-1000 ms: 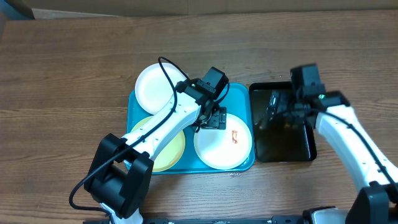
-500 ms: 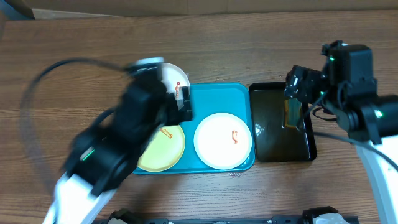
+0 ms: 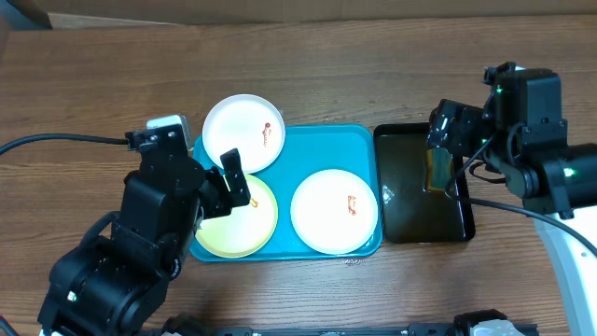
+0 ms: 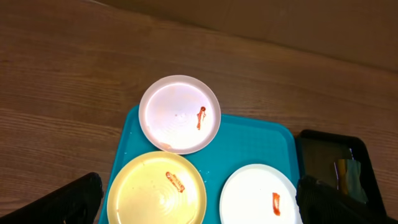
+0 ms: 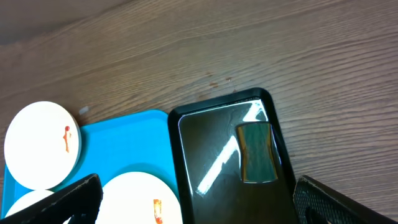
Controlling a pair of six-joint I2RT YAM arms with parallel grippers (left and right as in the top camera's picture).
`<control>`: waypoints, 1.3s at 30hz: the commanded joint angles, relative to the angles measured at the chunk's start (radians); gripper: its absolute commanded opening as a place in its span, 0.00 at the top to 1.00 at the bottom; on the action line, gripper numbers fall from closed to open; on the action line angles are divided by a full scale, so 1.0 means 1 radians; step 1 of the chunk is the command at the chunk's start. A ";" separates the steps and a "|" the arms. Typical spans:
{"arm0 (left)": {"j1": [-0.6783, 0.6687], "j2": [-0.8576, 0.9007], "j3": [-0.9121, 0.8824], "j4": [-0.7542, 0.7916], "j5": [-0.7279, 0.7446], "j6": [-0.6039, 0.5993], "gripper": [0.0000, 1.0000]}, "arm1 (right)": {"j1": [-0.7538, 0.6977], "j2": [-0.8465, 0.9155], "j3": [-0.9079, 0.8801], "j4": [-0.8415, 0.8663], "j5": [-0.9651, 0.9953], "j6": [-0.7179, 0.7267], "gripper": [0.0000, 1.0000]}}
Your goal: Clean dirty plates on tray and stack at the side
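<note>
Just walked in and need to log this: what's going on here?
The left pincer and right pincer hang open and empty above the table. The far white plate, yellow plate and near white plate lie smeared on the tray, none stacked yet. A greenish pad sits in the basin.

Plates: three on show, count them.
White plates: two, the far plate (image 3: 242,133) and the near plate (image 3: 334,211).
Yellow plate (image 3: 244,229): just the one.
Smears: three, one to a plate.
Tray (image 3: 317,149): one.
Basin (image 3: 406,219): one.
Sponge (image 5: 255,152): one.
Arms: two, the left arm (image 3: 140,243) and the right arm (image 3: 536,149).
</note>
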 commanded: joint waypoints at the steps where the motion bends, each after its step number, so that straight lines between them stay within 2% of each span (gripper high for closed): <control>1: 0.005 0.008 -0.005 -0.001 -0.024 -0.012 0.00 | -0.001 0.000 0.022 0.003 -0.005 0.001 0.00; 8: 0.005 0.047 -0.005 -0.004 -0.024 -0.012 0.00 | -0.001 -0.027 0.019 0.003 -0.005 0.001 0.00; 10: 0.005 0.059 -0.005 -0.004 -0.024 -0.012 0.00 | -0.001 -0.097 0.006 0.023 0.036 -0.031 0.00; 14: 0.005 0.088 -0.005 -0.004 -0.024 -0.012 0.00 | -0.001 -0.309 -0.086 0.190 0.087 -0.036 0.00; 18: 0.005 0.123 -0.005 -0.004 -0.024 -0.012 0.00 | -0.001 -0.574 -0.299 0.470 0.087 -0.090 0.00; 22: 0.005 0.164 -0.005 -0.004 -0.024 -0.012 0.00 | -0.002 -0.857 -0.604 0.782 0.083 -0.140 0.00; 26: 0.005 0.209 -0.005 -0.004 -0.024 -0.012 0.00 | -0.014 -1.077 -0.873 0.976 0.078 -0.139 0.00; 27: 0.005 0.236 -0.005 -0.004 -0.024 -0.012 0.00 | -0.029 -1.155 -0.996 1.057 0.056 -0.139 0.00; 33: 0.005 0.318 -0.005 -0.004 -0.024 -0.012 0.00 | -0.050 -1.217 -1.219 1.234 -0.048 -0.139 0.00; 39: 0.005 0.409 -0.005 -0.003 -0.024 -0.012 0.00 | -0.050 -1.217 -1.317 1.246 -0.050 -0.139 0.00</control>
